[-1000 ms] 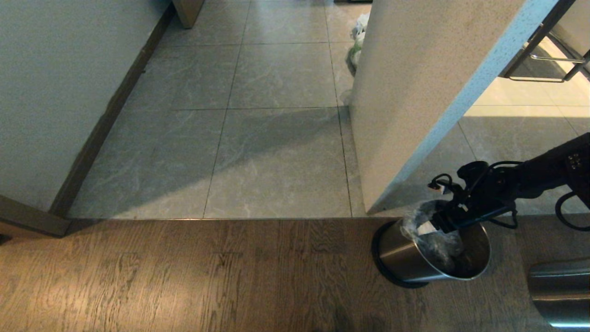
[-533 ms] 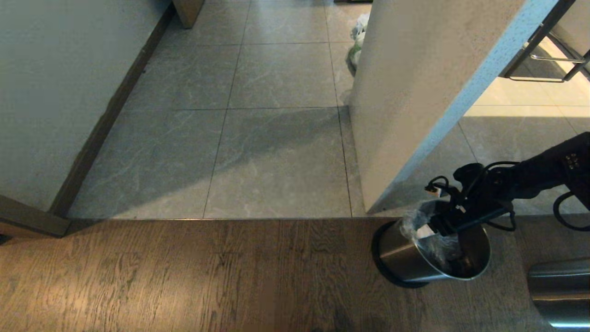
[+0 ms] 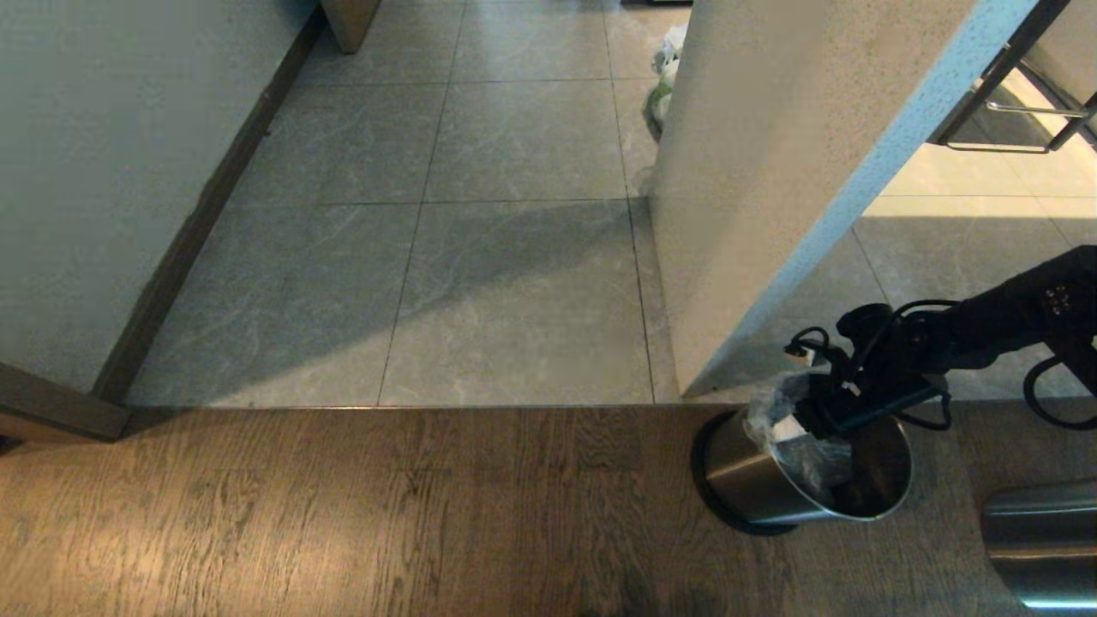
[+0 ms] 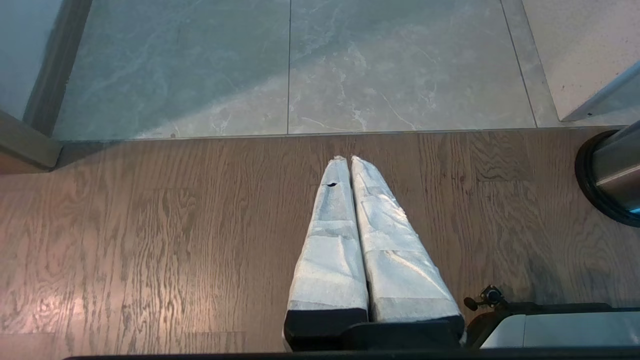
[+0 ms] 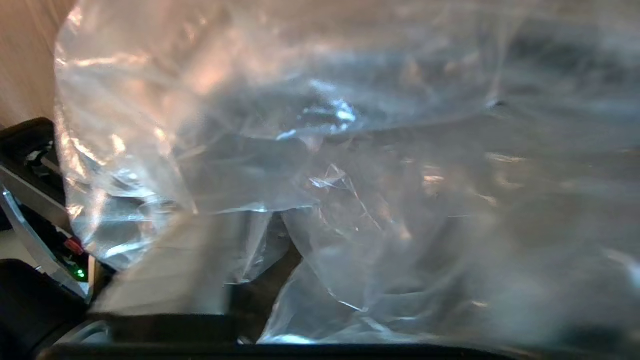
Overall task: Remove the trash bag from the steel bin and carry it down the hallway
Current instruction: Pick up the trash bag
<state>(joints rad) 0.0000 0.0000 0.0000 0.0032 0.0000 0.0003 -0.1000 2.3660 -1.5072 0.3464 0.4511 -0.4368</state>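
The steel bin (image 3: 754, 480) stands tilted on the wooden floor at the lower right, beside the wall corner. Its clear crinkled trash bag (image 3: 793, 441) bunches at the bin's mouth, with my right gripper's white-wrapped finger showing inside. My right gripper (image 3: 810, 420) reaches down into the bin's mouth and is pressed into the bag. In the right wrist view the glossy trash bag (image 5: 320, 150) fills the picture and covers the jaws. My left gripper (image 4: 348, 159) is shut and empty, parked above the wooden floor, far from the bin (image 4: 612, 170). The tiled hallway (image 3: 514, 283) runs ahead.
A wall corner (image 3: 771, 171) stands just behind the bin. A larger steel cylinder (image 3: 1041, 544) sits at the lower right edge. A white-green bag (image 3: 667, 77) lies far down the tiles by the wall. Another wall with dark skirting (image 3: 197, 223) bounds the left.
My right arm has edged slightly left over the bin's mouth, and the bag's top has bunched a little. The left arm and the bin have not moved.
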